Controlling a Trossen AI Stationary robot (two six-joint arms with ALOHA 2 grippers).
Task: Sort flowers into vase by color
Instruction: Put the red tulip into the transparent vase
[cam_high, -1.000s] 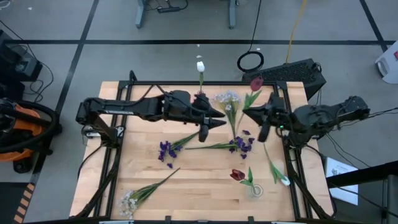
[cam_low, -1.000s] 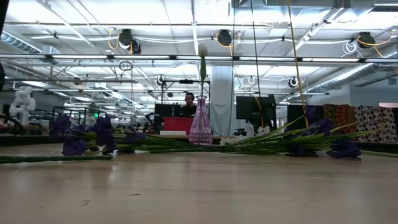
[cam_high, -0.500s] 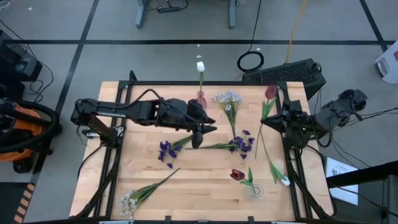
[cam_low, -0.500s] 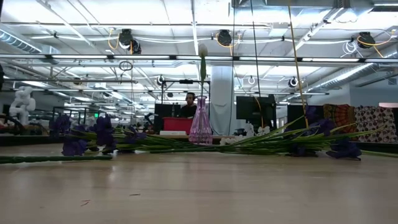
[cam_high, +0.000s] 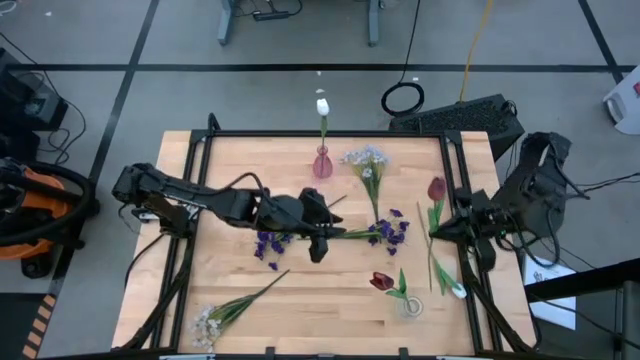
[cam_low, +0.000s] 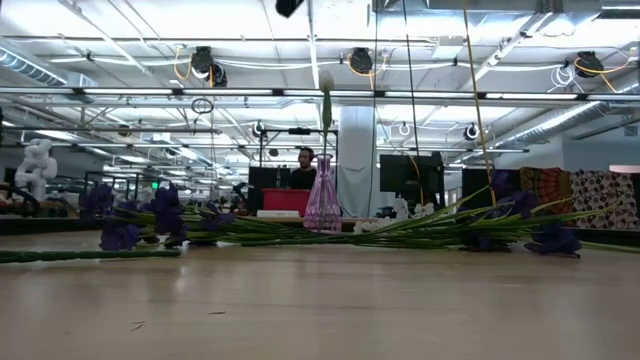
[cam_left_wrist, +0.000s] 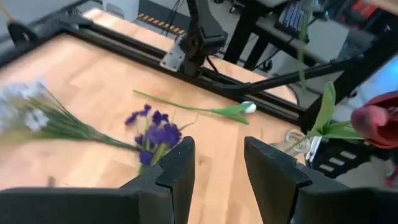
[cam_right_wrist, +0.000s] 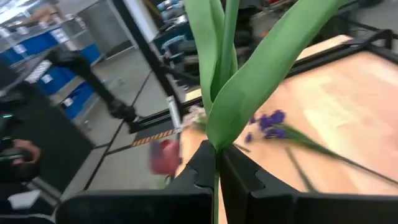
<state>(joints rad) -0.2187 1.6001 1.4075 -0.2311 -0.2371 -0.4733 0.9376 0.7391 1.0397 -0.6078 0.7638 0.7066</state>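
Note:
My right gripper (cam_high: 440, 228) stands over the table's right edge, shut on a dark red tulip (cam_high: 436, 188). My left gripper (cam_high: 318, 243) hovers open above the table's middle, over the stems between two purple blossom clusters (cam_high: 265, 242) (cam_high: 390, 230); the left wrist view shows a purple cluster (cam_left_wrist: 152, 132) just past its fingers. A pink vase (cam_high: 322, 162) at the far edge holds a white tulip (cam_high: 322, 105). A second red tulip (cam_high: 382, 281) stands in a small glass vase (cam_high: 411, 306). Another white tulip (cam_high: 456, 291) and two white sprays (cam_high: 364, 158) (cam_high: 207, 322) lie flat. My right gripper pinches the dark red tulip's green stem (cam_right_wrist: 217, 167) between its two fingers, just under where the leaves (cam_right_wrist: 249, 81) branch off. The fingers come from the table's right and lie across the stem. The blossom points toward the far edge and the tulip looks lifted off the table.
A black frame rail (cam_high: 455, 160) borders the table on the right and at the far edge. A keyboard (cam_high: 470, 118) sits beyond the far right corner. Bare wood (cam_high: 300, 300) shows near the front edge. A person sits far behind the pink vase (cam_low: 322, 195) in the low view.
My right gripper has carried the red tulip from beside the far edge toward the near and right edges, turning so the stem runs far to near. My left gripper has drawn back from the pink vase toward the near edge, turned, and now hangs over the purple flowers.

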